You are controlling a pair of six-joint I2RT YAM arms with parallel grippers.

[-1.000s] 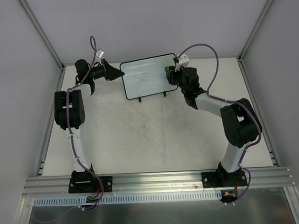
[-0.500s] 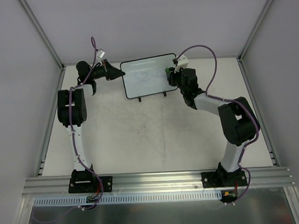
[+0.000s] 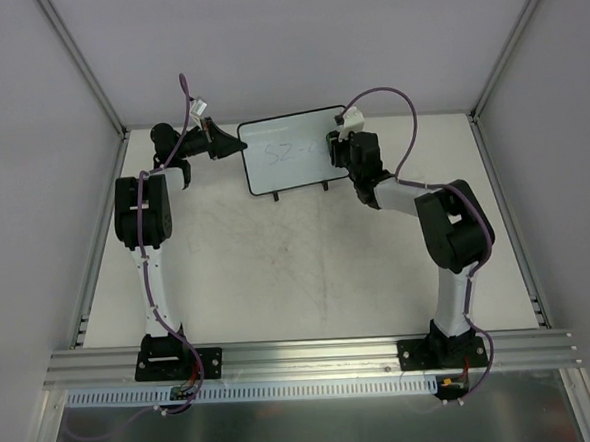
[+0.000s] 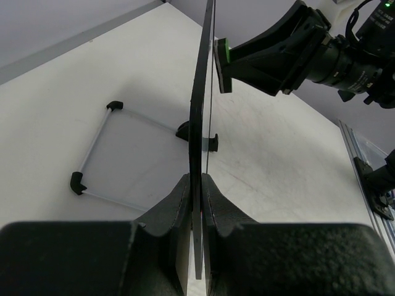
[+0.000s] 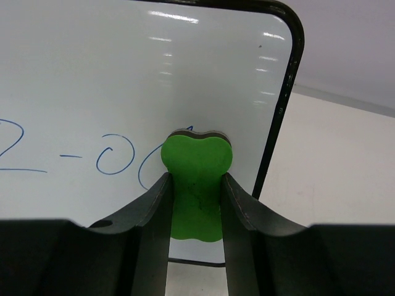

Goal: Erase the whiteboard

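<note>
Whiteboard (image 3: 289, 156) stands upright on its feet at the far centre of the table (image 3: 278, 272); it is thin and stiff, and probably light and easily tipped. Left gripper (image 4: 197, 185) is pinched shut on its left edge, a sound bracing hold. Right gripper (image 5: 196, 180) is clamped on the green eraser (image 5: 196, 154), which sits against the face at the blue writing (image 5: 117, 161).

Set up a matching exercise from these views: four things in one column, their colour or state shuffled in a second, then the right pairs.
1 whiteboard
2 eraser
3 left gripper
4 right gripper

A shut on the eraser
B white, black-framed, upright
C green
D shut on the whiteboard's edge

Pairs: 1-B, 2-C, 3-D, 4-A
</note>
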